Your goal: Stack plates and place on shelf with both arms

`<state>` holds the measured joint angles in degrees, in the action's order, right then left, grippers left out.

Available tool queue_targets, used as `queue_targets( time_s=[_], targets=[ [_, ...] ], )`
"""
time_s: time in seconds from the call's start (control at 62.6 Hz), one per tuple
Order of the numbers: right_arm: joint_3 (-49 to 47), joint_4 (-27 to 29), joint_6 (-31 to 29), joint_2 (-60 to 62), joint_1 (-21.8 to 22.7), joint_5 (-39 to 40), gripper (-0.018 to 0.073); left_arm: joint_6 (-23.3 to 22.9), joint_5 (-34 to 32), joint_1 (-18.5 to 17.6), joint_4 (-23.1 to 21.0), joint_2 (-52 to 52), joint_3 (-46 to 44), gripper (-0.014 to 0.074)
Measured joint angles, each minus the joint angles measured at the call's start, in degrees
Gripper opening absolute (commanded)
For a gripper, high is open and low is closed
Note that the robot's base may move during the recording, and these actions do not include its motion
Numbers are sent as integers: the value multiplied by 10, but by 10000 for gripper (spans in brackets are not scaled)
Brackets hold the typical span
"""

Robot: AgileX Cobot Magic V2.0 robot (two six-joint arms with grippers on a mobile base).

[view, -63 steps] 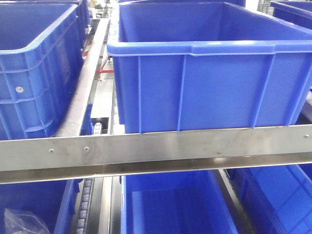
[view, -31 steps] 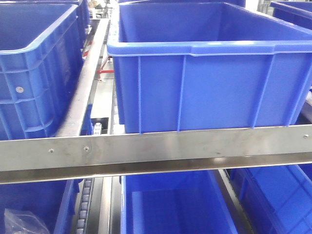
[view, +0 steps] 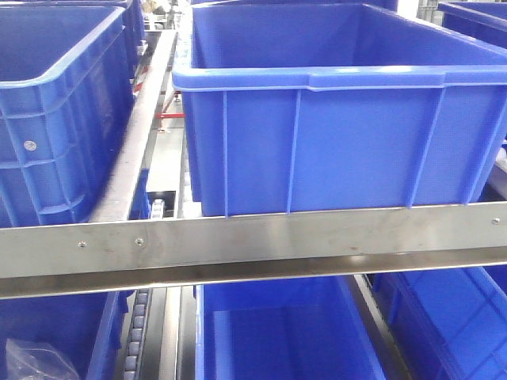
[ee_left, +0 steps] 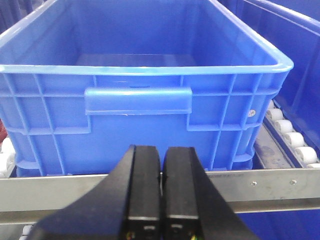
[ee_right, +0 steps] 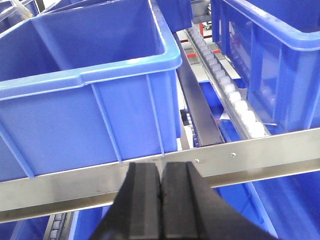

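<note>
No plates show in any view. My left gripper [ee_left: 161, 150] is shut, its black fingers pressed together with nothing between them, in front of an empty blue bin [ee_left: 145, 70] and just above a steel shelf rail [ee_left: 280, 187]. My right gripper [ee_right: 161, 167] is also shut and empty, its tips level with the steel rail [ee_right: 260, 150] below another blue bin [ee_right: 85, 95]. Neither gripper appears in the front-facing view.
Large blue plastic bins [view: 333, 119] fill the shelf behind a steel front rail [view: 253, 241]; another bin [view: 55, 111] stands at left and more below [view: 285, 332]. White conveyor rollers [ee_right: 235, 102] run between bins. A crumpled clear bag [view: 36, 360] lies lower left.
</note>
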<state>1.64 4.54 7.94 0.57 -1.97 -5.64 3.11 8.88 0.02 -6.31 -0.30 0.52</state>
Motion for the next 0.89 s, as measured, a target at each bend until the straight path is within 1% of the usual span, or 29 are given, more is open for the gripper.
queue_targets(
  time_s=[0.208,0.24,0.336,0.383,0.575,0.895],
  targets=[
    [0,0,0,0,0,0,55,-4,0,0,22,0,0,87],
    [0,0,0,0,0,0,55,-9,0,0,28,0,0,87],
    [0,0,0,0,0,0,55,-43,0,0,63,0,0,87],
    [0,0,0,0,0,0,55,-50,0,0,68,0,0,87],
    [0,0,0,0,0,0,55,-58,-13,0,75,0,0,87],
    [0,0,0,0,0,0,55,-60,-13,0,76,0,0,87]
  ],
)
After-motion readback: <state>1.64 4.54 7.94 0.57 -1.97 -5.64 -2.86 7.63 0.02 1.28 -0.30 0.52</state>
